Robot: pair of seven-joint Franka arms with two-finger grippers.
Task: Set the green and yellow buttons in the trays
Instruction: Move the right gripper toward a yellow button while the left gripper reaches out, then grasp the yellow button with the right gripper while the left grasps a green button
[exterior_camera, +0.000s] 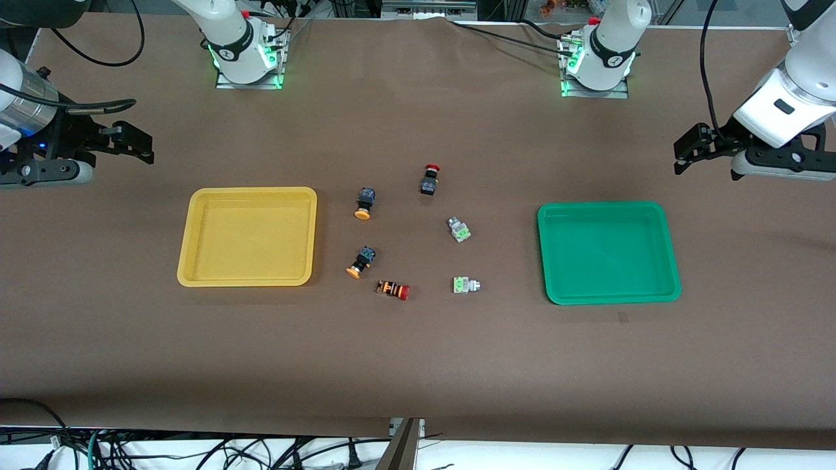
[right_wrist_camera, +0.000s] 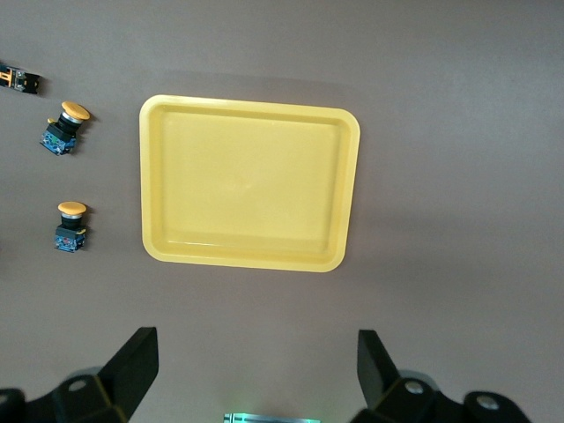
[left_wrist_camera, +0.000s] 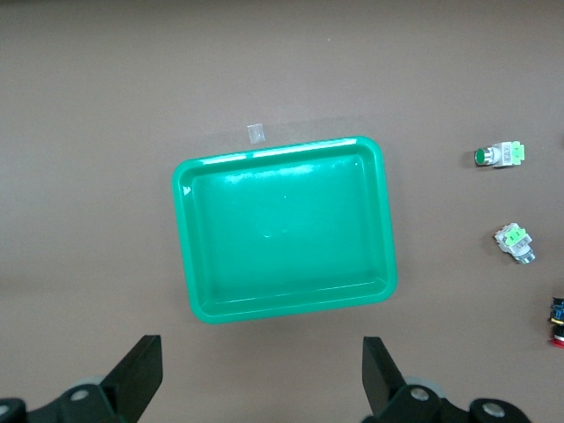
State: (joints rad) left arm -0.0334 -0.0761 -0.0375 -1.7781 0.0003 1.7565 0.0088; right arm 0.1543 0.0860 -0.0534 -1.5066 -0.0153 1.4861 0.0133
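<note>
1. Nearest the front camera on the counter: one green button and one yellow button, lying between the trays.
2. Farther: second green button, second yellow button.
3. Yellow tray sits toward the right arm's end; green tray toward the left arm's end. Both hold nothing.
4. Left claw hangs above the counter beside the green tray, fingers apart.
5. Right claw hangs above the counter beside the yellow tray, fingers apart.

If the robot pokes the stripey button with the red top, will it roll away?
Probably a little. The striped switch lies on its side with a rounded body, so a nudge might roll it. Its wider red cap would likely curve its path. It looks small and stiff, so it should slide easily on the table.
</note>
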